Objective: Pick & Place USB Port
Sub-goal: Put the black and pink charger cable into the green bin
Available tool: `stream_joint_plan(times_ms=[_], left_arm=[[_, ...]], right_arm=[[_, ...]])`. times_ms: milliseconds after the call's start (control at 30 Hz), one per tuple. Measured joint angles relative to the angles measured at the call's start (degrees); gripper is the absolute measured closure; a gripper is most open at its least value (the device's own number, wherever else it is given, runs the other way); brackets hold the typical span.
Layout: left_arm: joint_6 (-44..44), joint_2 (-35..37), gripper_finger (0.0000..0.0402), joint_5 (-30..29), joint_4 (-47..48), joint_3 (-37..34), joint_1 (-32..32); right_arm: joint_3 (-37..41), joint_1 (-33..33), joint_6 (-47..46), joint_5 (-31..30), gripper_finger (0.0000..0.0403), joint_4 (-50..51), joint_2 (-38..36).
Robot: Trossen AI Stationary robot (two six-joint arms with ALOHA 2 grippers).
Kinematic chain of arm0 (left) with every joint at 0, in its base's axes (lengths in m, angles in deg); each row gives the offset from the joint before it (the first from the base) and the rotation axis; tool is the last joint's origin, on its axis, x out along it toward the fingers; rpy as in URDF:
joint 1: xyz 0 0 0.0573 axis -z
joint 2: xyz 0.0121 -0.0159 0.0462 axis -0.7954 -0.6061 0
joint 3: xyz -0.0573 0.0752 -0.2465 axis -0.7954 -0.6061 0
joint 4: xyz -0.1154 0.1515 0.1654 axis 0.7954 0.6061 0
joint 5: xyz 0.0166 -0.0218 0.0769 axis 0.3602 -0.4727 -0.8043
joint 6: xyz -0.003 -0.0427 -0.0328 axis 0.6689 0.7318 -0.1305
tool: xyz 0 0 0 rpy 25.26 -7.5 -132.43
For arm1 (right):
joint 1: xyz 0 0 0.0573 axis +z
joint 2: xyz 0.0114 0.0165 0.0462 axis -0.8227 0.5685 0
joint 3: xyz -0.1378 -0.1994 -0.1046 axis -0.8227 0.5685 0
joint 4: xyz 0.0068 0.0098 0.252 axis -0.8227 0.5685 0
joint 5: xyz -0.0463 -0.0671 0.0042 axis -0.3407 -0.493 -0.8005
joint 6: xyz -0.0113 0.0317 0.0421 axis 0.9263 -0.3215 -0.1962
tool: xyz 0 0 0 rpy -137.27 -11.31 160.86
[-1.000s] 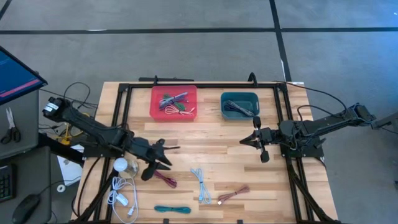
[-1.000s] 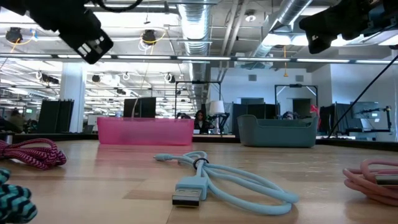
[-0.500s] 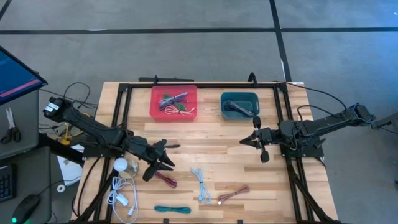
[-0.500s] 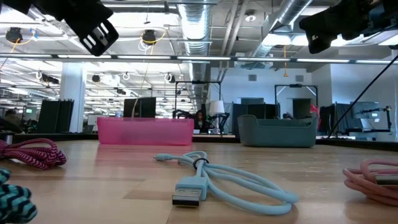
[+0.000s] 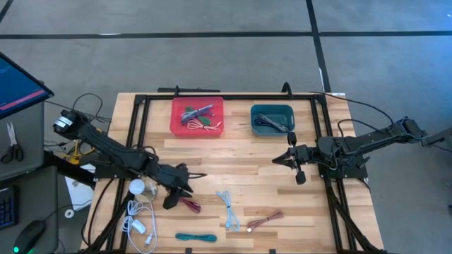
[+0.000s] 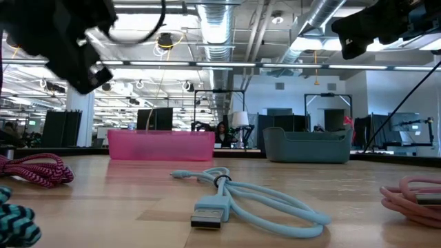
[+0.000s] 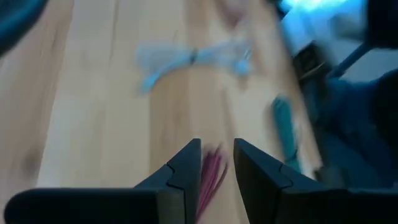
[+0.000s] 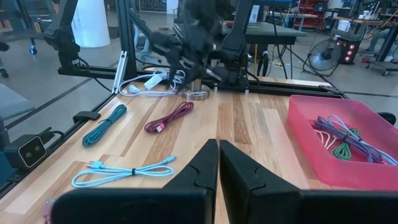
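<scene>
Cables are your business here, and the nearest one to the action is the maroon cable (image 5: pixel 188 204), lying loose on the wood at the table's front left, just beside the left gripper (image 5: pixel 178 192). You have several already sorted: a tangle of them sits in the pink bin (image 5: pixel 176 127) and dark ones in the teal bin (image 5: pixel 256 130) at the back. What is left on the table, as far as you can see, is the maroon one, the light blue cable (image 5: pixel 228 209) at centre front, the pink cable (image 5: pixel 265 220) to its right, the teal cable (image 5: pixel 195 238) at the front edge and the white cable (image 5: pixel 138 219) at the far left. So you are partway through, by my reckoning.

Your left fingers stand slightly apart with the maroon cable showing in the gap beyond them, holding nothing. Your right gripper (image 5: pixel 293 159) waits above the table's right-centre, fingers pressed together and empty.
</scene>
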Motion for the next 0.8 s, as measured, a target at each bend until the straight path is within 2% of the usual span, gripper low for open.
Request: stream_joint_plan(times_ms=[133, 467, 633, 800], left_arm=[[4.2, -1.1, 0.0307, 0.0, 6.4, 0.0, 0.0], [6.2, -2.0, 0.0305, 1.3, 8.8, 0.0, 0.0], [6.3, -2.0, 0.0283, 1.3, 13.2, 0.0, 0.0], [6.3, -2.0, 0.0249, 1.3, 13.6, 0.0, 0.0]], right_arm=[[0.0, 0.0, 0.0, 0.0, 0.0395, 0.0, 0.0], [0.0, 0.0, 0.0, 0.0, 0.0395, 0.0, 0.0], [0.0, 0.0, 0.0, 0.0, 0.0395, 0.0, 0.0], [0.0, 0.0, 0.0, 0.0, 0.0395, 0.0, 0.0]])
